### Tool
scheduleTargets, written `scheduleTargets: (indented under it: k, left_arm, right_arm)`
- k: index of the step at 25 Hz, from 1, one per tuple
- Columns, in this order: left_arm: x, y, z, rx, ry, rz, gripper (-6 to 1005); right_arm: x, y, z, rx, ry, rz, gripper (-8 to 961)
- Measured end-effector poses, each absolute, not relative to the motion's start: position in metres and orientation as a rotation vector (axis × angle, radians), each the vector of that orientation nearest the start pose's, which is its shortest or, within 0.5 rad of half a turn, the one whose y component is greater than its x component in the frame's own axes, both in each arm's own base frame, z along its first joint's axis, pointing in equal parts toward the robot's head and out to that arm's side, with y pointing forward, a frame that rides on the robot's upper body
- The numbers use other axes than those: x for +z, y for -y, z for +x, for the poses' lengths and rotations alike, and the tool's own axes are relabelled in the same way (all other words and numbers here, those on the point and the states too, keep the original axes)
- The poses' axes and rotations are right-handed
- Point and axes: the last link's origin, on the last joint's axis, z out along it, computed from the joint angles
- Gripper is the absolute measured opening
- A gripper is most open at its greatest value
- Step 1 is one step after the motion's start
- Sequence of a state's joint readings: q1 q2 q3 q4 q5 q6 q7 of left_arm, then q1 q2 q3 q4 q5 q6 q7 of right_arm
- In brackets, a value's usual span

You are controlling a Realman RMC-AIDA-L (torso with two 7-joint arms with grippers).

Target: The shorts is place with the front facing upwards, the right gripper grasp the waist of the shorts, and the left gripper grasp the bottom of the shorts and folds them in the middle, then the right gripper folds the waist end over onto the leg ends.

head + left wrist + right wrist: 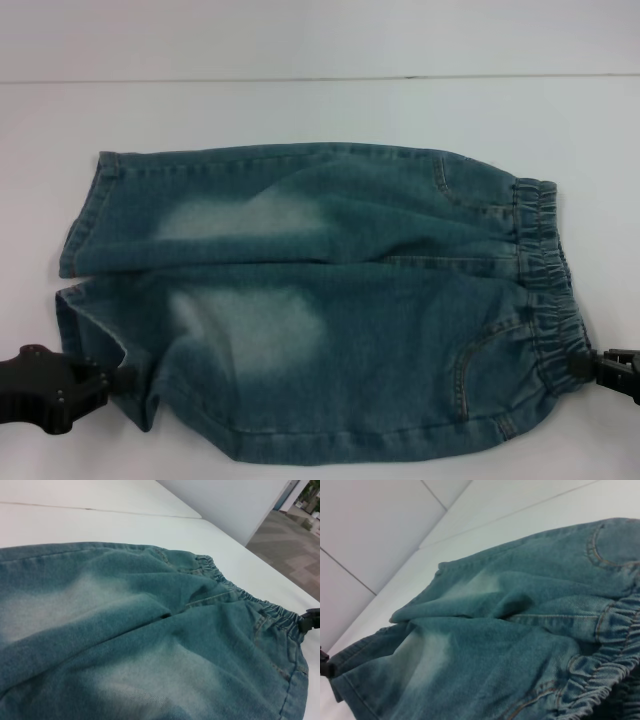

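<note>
Head view. Faded blue denim shorts with an elasticated waistband, spread flat on the white counter, front upward, waist toward the robot's right, leg hems toward its left. Paler washed patches on both legs; curved pocket seams near the waist. Black left claw at the near leg's hem, clenched on the cloth edge. Black right claw at the near end of the waistband, tip against the gathered elastic (grip impossible to judge).

Left wrist view. Same shorts filling most of the picture, seen along the legs toward the waist; gathered waistband at the far end. Right claw visible as a small black shape touching the waistband. White counter beyond, grey floor past its edge.

Right wrist view. Shorts seen from the waist end, ruffled elastic closest, legs running away. Small black part of the left claw at the far hem. White counter behind.
</note>
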State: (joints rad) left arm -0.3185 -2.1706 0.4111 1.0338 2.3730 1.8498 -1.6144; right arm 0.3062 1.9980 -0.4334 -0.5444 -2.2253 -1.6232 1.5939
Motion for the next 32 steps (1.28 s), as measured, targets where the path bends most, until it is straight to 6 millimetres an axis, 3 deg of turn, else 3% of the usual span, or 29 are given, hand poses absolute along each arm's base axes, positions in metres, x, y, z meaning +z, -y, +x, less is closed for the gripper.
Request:
scheduleTargets:
  k: [4,13,19,24,32]
  left_arm:
    - [0.039,-0.240,-0.322,-0.469,1.094,-2.647,81]
    - [0.042,-0.243,-0.321,-0.506,1.068,-2.619,88]
    - [0.053,-0.253,-0.323,-0.597,1.019,-2.491,93]
    - [0.056,-0.266,-0.325,-0.650,0.995,-2.395,97]
    - [0.071,-0.305,-0.332,-0.690,0.974,-2.127,103]
  right_arm:
    - [0.024,-0.239,0.367,0.644,-1.375,-2.441,36]
    - [0.028,-0.241,0.365,0.680,-1.382,-2.426,37]
    - [0.031,-0.249,0.357,0.784,-1.422,-2.374,37]
    - [0.032,-0.265,0.346,0.983,-1.477,-2.250,36]
    - [0.044,-0.302,0.339,1.211,-1.531,-1.944,36]
